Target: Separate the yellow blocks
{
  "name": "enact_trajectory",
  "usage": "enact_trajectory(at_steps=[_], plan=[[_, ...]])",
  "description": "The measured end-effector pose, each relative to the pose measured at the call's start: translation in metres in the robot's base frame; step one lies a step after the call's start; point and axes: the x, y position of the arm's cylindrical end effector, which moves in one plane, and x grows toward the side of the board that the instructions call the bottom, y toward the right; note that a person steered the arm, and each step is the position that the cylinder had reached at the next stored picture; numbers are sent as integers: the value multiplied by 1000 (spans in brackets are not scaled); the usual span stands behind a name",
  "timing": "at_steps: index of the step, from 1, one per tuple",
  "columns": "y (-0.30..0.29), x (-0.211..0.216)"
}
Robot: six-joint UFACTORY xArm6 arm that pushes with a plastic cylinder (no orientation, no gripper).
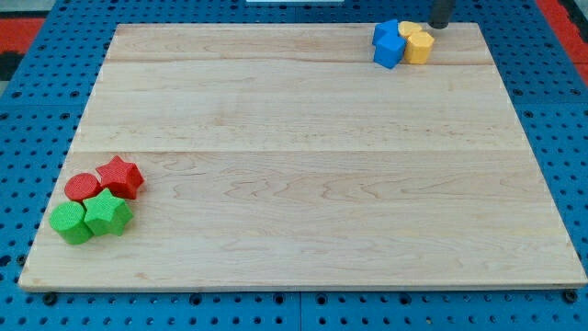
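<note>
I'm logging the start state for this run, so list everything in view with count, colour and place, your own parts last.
Wooden board: one, light wood, fills most of the view.
Pegboard base: one, blue, around the board.
Blue blocks: two, touching, near the board's top right corner.
Yellow blocks: two, pressed together just right of the blue ones; shapes unclear.
Red cylinder: one, bottom left.
Red star: one, right of the red cylinder.
Green cylinder: one, below the red cylinder.
Green star: one, right of the green cylinder.
My tip: one, dark, just above-right of the yellow blocks.
</note>
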Motion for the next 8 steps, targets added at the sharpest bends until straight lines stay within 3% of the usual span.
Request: enact_trajectory(at_steps=[8], plan=[[-24,1]])
